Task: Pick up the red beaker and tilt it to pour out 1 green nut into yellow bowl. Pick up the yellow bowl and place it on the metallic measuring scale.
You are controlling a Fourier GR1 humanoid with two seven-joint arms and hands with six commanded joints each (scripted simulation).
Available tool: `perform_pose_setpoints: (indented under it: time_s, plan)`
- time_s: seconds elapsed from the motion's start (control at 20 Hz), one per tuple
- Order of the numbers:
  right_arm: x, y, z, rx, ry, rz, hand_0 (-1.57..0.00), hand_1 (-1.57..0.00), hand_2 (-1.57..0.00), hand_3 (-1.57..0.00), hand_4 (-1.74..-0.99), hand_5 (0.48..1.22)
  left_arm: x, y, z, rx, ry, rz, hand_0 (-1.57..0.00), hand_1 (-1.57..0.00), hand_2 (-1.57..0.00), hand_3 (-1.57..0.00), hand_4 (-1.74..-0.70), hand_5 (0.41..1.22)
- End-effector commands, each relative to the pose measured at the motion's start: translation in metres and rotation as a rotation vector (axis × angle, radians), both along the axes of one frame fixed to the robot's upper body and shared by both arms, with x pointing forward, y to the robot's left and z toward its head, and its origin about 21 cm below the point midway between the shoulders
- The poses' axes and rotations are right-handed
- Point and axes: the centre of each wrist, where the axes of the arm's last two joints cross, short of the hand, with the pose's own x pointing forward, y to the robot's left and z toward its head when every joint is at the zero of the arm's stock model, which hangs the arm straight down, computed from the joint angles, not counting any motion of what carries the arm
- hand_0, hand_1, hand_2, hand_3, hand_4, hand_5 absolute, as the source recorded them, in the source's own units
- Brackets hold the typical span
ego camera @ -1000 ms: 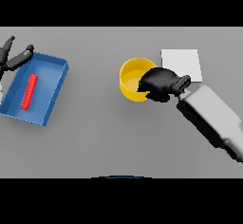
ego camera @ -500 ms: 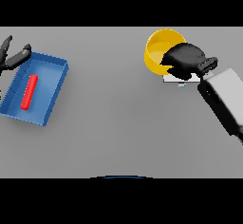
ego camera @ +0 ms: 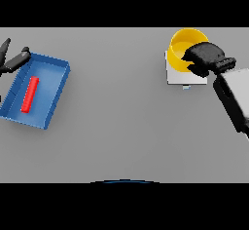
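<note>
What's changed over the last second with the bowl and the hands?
The right hand, still curled on the yellow bowl, has carried it from the table left of the scale up and to the right, so it now sits over the scale's far part. The left hand, blue tray and red beaker stayed put.

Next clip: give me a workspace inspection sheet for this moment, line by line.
Surface: grey table, flat.
Job's things: yellow bowl over the metallic measuring scale; whether it rests there cannot be told. Red beaker lies in a blue tray.
Clutter: nothing seen.
Hands: right hand curled over the bowl's rim; left hand at the left edge, fingers straight.
Cables: nothing seen.
Surroundings: nothing seen.
</note>
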Motion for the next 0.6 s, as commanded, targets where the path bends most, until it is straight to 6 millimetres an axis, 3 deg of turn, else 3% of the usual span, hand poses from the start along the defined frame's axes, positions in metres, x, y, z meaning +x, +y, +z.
perform_pose_setpoints:
  time_s: [0.0,0.55]
  plan:
    - [0.004,-0.002,0.000,0.004,-0.006,-0.006,-1.57,-1.57,-1.45,-1.24,-1.741,1.221,0.001,-0.004,-0.004,-0.005,0.007,-0.009,0.00,0.00,0.00,0.00,-0.86,0.789]
    - [0.007,-0.013,-0.024,0.009,0.060,-0.054,-1.57,-1.57,-1.37,-1.45,-1.741,1.221,-0.002,0.001,-0.003,0.009,0.009,-0.013,0.00,0.00,0.00,0.00,-0.84,0.783]
